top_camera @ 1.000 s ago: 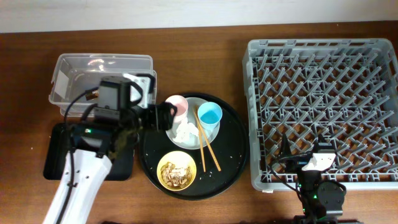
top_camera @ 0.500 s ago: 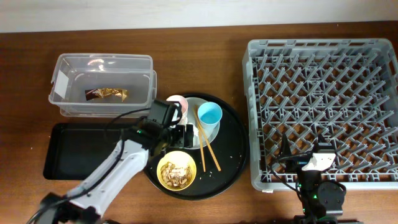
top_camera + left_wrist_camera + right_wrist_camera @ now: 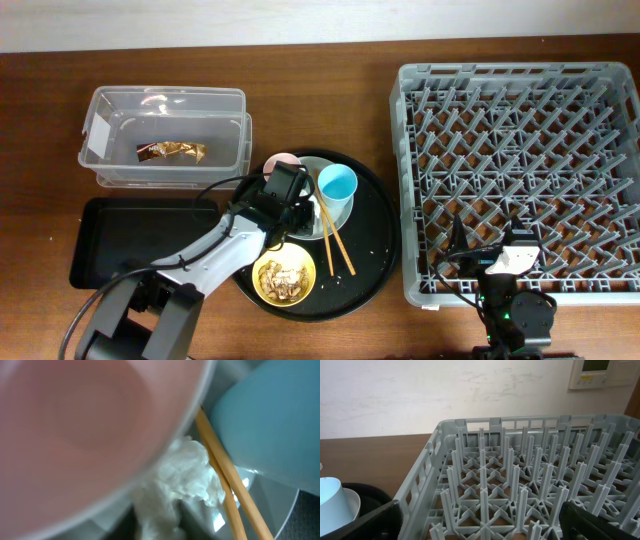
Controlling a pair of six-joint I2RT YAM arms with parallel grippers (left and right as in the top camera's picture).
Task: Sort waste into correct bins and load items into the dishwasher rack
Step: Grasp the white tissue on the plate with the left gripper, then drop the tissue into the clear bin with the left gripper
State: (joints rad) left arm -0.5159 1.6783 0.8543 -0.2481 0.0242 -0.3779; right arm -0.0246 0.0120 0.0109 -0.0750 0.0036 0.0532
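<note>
My left gripper [image 3: 300,214] is down on the pale grey plate [image 3: 316,160], shut on the crumpled white tissue [image 3: 187,472], which bulges up between its dark fingers. The pink cup [image 3: 75,420] looms just left of it, and the light-blue cup [image 3: 337,184] and chopsticks [image 3: 335,240] lie just to its right. In the overhead view the tissue is hidden under the gripper. The snack wrapper [image 3: 172,151] lies inside the clear tub [image 3: 165,93]. Food scraps [image 3: 284,278] fill the yellow bowl [image 3: 258,270]. My right gripper [image 3: 482,525] stands open over the near edge of the dishwasher rack [image 3: 520,170].
The round black tray [image 3: 375,250] carries the plate, cups, bowl and chopsticks. A shallow black rectangular tray [image 3: 130,235] lies below the tub, left of my left arm. The rack's upright pegs [image 3: 520,475] rise right in front of my right gripper.
My left arm swung from above the clear tub, where the wrapper now lies, over to the plate. It came down on the tissue and its jaws closed on it. The right arm stayed still.
</note>
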